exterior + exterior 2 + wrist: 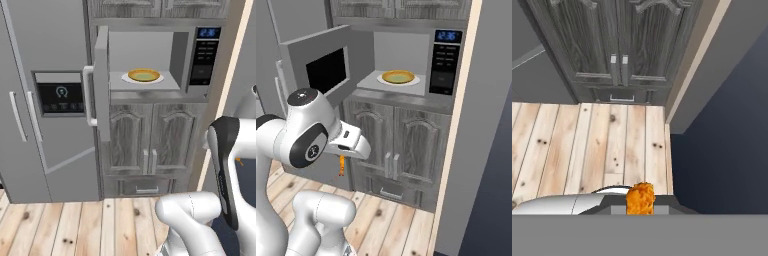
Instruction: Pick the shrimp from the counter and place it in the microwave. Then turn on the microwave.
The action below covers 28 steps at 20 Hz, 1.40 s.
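The microwave (202, 55) (445, 60) is built in at chest height. Its door (101, 80) (318, 65) is swung wide open to the left. On its white turntable inside sits a yellow bowl (144, 75) (398, 77). My gripper (342, 159) (640, 206) hangs low in front of the lower cabinets, well below and left of the opening, pointing down at the floor. It is shut on the small orange shrimp (342, 166) (640, 198), which covers the fingertips in the hand view.
A grey fridge (45, 125) with a black dispenser panel (59, 95) stands left of the open door. Dark wood cabinet doors (150, 145) (619, 45) are under the microwave. A tall pale panel (471, 150) closes the right side. Plank floor (612, 150) lies below.
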{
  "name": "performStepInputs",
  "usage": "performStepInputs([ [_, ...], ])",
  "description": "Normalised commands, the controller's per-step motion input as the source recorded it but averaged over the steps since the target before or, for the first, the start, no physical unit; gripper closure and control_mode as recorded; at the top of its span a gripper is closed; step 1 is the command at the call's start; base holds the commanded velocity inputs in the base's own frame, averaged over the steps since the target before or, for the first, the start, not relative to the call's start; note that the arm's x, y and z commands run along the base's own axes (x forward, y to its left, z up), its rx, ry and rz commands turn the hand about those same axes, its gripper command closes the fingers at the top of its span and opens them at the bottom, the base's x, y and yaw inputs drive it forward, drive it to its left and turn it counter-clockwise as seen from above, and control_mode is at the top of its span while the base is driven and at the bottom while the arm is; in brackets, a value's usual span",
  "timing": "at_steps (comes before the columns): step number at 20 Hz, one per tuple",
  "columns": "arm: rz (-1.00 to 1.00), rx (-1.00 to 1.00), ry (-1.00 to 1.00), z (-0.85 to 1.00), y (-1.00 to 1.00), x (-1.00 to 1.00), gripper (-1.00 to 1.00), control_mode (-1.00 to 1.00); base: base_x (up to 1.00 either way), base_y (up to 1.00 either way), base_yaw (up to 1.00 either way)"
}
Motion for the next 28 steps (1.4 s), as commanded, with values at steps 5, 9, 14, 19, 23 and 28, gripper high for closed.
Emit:
performStepInputs([
  [5,0.00,0.00,0.00,0.00,0.00,0.00,1.00,1.00,0.51,-0.31,0.03],
  [9,0.00,0.00,0.00,0.00,0.00,0.00,1.00,1.00,0.52,-0.31,0.04],
  [14,0.00,0.00,0.00,0.00,0.00,0.00,1.00,1.00,0.46,-0.36,0.05],
  [19,0.00,0.00,0.00,0.00,0.00,0.00,1.00,1.00,0.36,-0.41,0.00],
  [23,0.00,0.00,0.00,0.00,0.00,0.00,1.00,1.00,0.35,-0.31,0.00],
  [28,0.00,0.00,0.00,0.00,0.00,0.00,1.00,1.00,0.35,-0.21,0.00],
])
